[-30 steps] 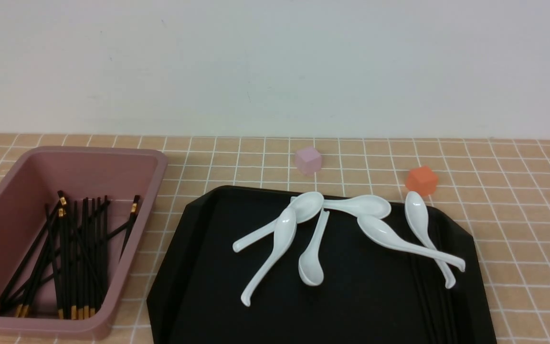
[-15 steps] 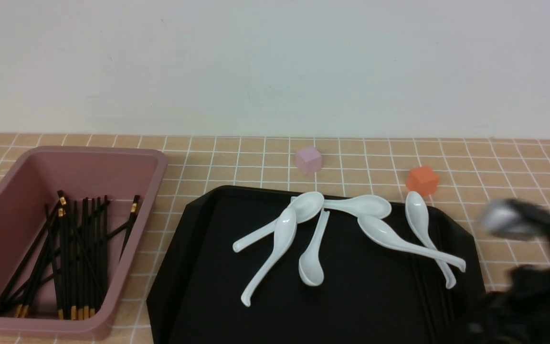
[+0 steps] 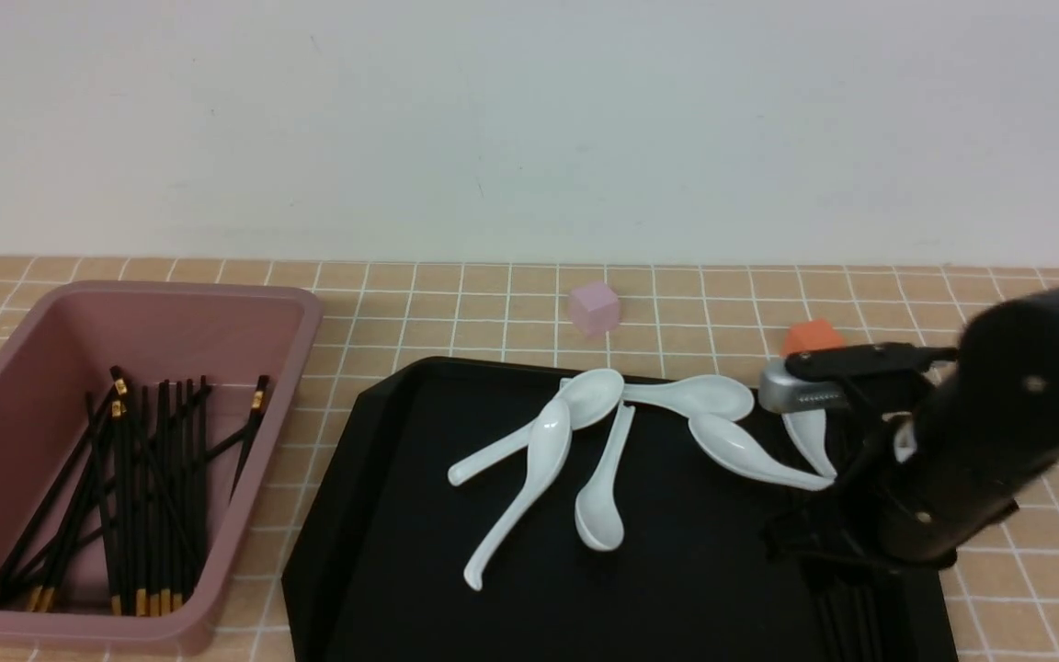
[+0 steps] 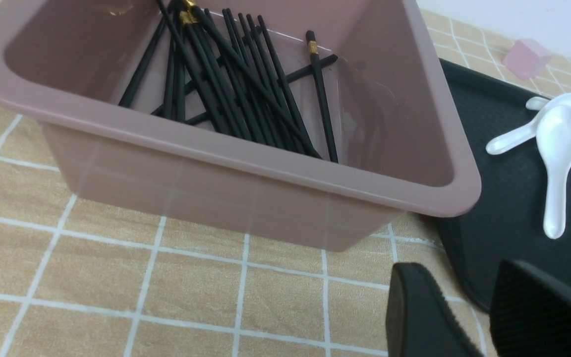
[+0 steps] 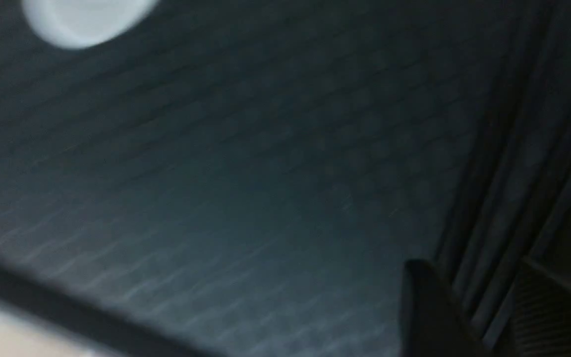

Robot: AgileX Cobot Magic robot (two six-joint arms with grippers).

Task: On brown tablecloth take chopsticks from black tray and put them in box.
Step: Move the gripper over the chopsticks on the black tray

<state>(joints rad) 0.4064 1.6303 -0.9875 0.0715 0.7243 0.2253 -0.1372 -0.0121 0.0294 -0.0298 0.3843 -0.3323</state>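
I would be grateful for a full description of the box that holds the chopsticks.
The box is a dusty-pink, open-topped rectangular bin with rounded corners and a thick rolled rim. It looks like smooth plastic. Its walls narrow toward the base, and it stands upright on the brown tablecloth, to the left of the black tray. Many black chopsticks with gold bands lie inside, most roughly lengthwise and some crossing. Its left side runs out of the front view.
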